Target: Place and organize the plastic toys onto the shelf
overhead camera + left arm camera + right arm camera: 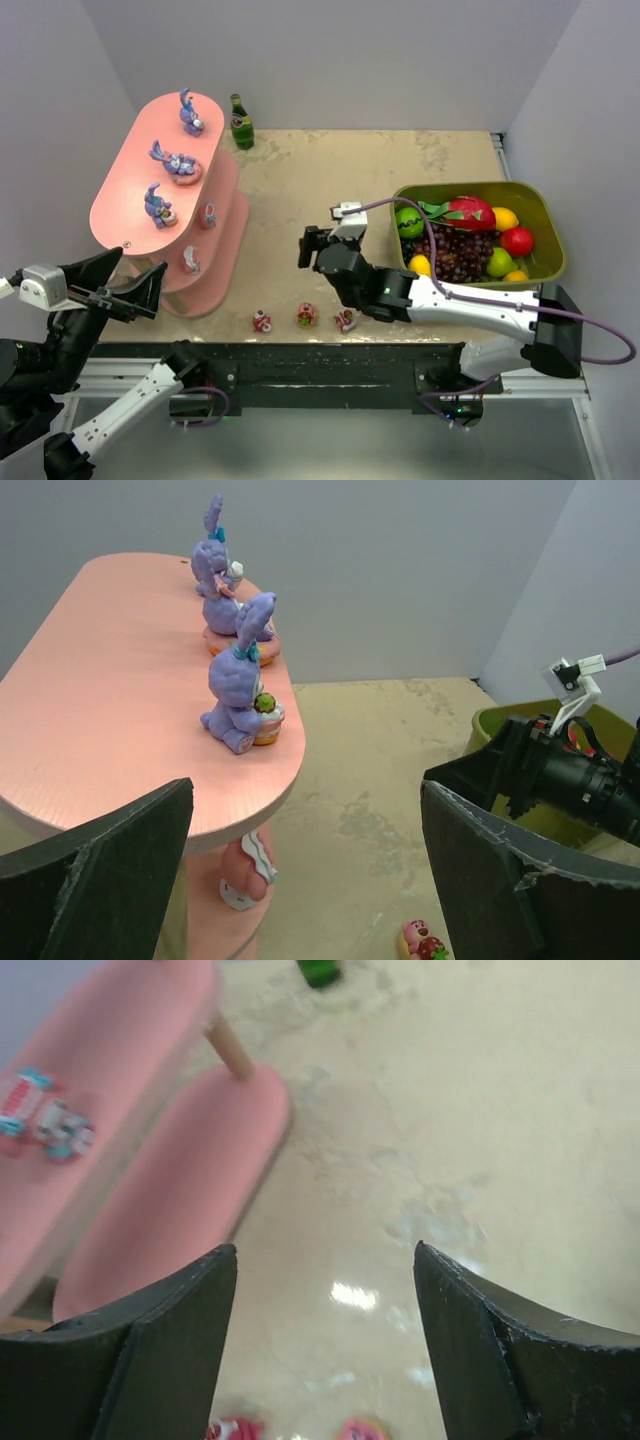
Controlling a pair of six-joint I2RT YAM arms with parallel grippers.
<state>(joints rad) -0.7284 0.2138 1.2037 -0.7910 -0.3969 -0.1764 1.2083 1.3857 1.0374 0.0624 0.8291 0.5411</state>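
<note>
The salmon-pink shelf [128, 185] stands at the far left. Three purple bunny toys [160, 205] sit in a row on its top tier. Two small toys [209, 214] sit on lower tiers. Three pink and red toys [306, 316] lie on the table near the front edge. My left gripper [142, 265] is open and empty, raised beside the shelf's near end; its view shows the shelf [100, 700], the bunnies [240, 685] and one table toy [422, 942]. My right gripper [310, 247] is open and empty above mid-table; two table toys [232, 1428] show blurred below it [325, 1260].
An olive-green tub [545, 215] of fake fruit stands at the right. A green bottle [241, 122] stands behind the shelf. My right arm [570, 770] shows at the right of the left wrist view. The table's front edge is just below the three loose toys.
</note>
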